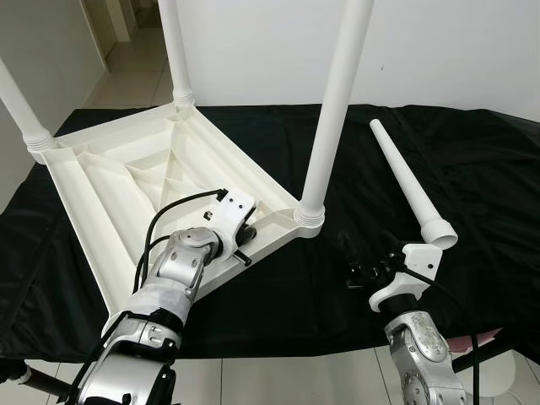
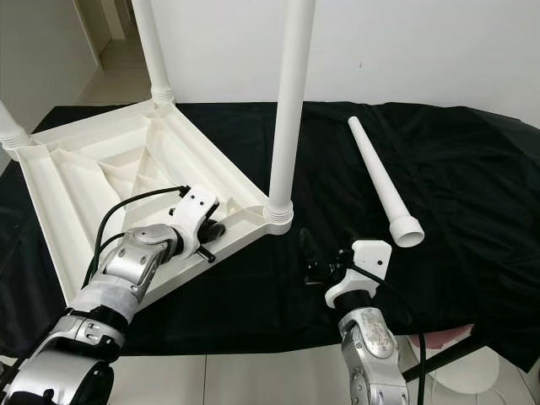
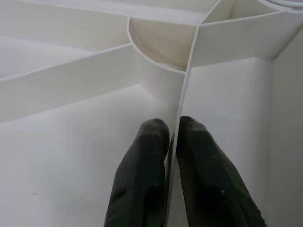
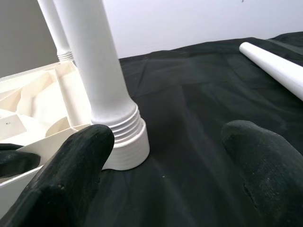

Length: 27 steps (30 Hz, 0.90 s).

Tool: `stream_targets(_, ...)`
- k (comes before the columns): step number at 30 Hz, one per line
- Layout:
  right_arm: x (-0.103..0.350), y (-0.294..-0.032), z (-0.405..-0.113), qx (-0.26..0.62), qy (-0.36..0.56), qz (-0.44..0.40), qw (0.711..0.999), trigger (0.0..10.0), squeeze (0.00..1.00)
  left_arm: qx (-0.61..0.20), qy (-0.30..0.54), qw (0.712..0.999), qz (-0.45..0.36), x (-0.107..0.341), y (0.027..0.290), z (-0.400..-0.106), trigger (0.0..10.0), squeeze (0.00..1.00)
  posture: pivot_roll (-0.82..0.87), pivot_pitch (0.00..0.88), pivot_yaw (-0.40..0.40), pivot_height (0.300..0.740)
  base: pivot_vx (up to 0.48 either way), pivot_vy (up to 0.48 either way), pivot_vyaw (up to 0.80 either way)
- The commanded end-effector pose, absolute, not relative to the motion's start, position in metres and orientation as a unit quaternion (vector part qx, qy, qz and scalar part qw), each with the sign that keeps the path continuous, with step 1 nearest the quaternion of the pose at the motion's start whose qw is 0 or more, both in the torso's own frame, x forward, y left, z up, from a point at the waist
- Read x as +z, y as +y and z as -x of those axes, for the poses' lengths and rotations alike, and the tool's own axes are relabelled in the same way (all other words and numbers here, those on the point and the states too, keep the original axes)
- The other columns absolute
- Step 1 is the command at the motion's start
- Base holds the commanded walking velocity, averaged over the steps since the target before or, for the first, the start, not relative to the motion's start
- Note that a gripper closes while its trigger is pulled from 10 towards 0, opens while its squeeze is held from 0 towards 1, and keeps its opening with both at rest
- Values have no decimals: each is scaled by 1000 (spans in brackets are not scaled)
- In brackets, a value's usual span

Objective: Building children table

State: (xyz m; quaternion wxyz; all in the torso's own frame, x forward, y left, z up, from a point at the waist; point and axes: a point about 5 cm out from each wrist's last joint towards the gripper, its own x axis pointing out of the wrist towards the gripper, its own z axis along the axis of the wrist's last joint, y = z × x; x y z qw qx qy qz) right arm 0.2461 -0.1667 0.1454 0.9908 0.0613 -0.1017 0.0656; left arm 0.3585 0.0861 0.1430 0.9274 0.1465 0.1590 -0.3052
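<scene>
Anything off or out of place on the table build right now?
One leg lies loose on the black cloth, unfitted, while three stand in the upturned tabletop. The left end effector pinches an inner rib; the right end effector hangs open.

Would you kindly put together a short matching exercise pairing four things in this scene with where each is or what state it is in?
Things
1. loose table leg
2. left tool
3. right tool
4. tabletop

Places or states
A. lying upside down, legs pointing up
B. shut on a thin rib of the tabletop
C. lying flat on the black cloth
D. open, holding nothing, near a fitted leg

Pairs: 1-C, 2-B, 3-D, 4-A
</scene>
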Motion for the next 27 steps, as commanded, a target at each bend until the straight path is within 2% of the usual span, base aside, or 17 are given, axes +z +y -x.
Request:
stream_targets(1,144,-166,-247,66,-100,-61,991,10000,0,-143,129,969,-155,144,97,-366,10000,1000,-33,66,32,740,0,0,0)
stream_targets(2,144,-166,-247,66,-100,-61,991,10000,0,-143,129,969,-155,144,97,-366,10000,1000,-33,66,32,740,0,0,0)
stream_targets(7,143,-168,-246,59,-100,-61,991,10000,0,-306,98,939,-125,148,56,-346,10000,1000,-33,69,38,740,0,0,0)
stream_targets(9,143,-167,-245,59,-100,-61,991,10000,0,-323,94,934,-121,149,53,-343,10000,1000,-33,70,40,740,0,0,0)
stream_targets(10,142,-167,-245,60,-100,-61,991,10000,0,-339,92,929,-116,149,51,-341,10000,788,-31,71,39,740,0,0,0)
stream_targets(11,142,-166,-245,59,-100,-61,991,10000,0,-354,88,925,-110,151,49,-338,10000,278,-30,71,38,740,0,0,0)
stream_targets(12,142,-166,-245,60,-99,-62,991,10000,0,-368,81,920,-104,153,48,-336,10000,0,-29,71,39,740,0,0,0)
stream_targets(20,139,-165,-245,62,-94,-60,992,10000,0,-420,41,903,-78,166,52,-327,10000,0,-17,78,35,740,0,0,0)
stream_targets(27,138,-161,-247,104,-90,-66,988,10000,0,-460,2,886,-54,178,60,-311,10000,0,-5,78,28,740,0,0,0)
